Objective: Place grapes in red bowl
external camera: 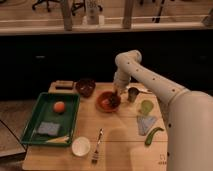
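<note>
Keep gripper (118, 92), clenched near frame centre above right rim of red bowl (107, 102), grapes possibly hidden within, low and centred before letting go.

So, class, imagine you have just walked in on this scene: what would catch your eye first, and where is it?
The big white arm sweeps in from the right, and its gripper hangs shut over the right edge of the red bowl in the middle of the wooden table. On the left, a green tray holds a bright orange fruit.
</note>
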You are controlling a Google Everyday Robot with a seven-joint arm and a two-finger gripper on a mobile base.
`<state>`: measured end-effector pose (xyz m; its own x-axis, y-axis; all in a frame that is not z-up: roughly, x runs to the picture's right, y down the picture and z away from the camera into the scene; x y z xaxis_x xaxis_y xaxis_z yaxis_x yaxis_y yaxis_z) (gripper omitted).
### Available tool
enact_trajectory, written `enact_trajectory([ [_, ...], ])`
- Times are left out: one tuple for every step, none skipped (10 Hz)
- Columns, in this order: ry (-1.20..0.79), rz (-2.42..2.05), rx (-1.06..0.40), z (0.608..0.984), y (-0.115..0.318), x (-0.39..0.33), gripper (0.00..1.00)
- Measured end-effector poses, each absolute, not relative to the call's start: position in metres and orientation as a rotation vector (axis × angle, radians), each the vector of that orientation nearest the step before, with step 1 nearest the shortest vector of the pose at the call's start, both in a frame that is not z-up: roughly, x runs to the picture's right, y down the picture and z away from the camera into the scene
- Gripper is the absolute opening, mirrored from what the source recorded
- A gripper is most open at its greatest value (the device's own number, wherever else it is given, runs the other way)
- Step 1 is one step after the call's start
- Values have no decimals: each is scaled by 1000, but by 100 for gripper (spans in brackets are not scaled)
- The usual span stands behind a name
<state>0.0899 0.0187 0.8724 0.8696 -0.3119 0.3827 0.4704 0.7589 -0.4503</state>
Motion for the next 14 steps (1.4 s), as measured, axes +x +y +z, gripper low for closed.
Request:
enact_trajectory([
  [-295,-433,-566,873,19,90,8],
  [-296,-433,-566,873,19,90,8],
  [-297,-433,-565,874,19,90,8],
  [-298,-434,-566,874,19,89,8],
  [-298,-434,-565,874,19,89,8],
  [-299,-435,-565,875,19,89,8],
  [-299,-435,-566,875,20,89,8],
  [-299,-435,-566,875,20,90,8],
  [-300,-435,-566,876,20,90,8],
  [-300,-435,-566,876,20,90,8],
  [-301,-435,-566,876,21,90,8],
  [-301,-435,-566,876,21,90,8],
  [-302,-436,-565,876,21,89,8],
  [-303,-436,-565,876,21,88,8],
])
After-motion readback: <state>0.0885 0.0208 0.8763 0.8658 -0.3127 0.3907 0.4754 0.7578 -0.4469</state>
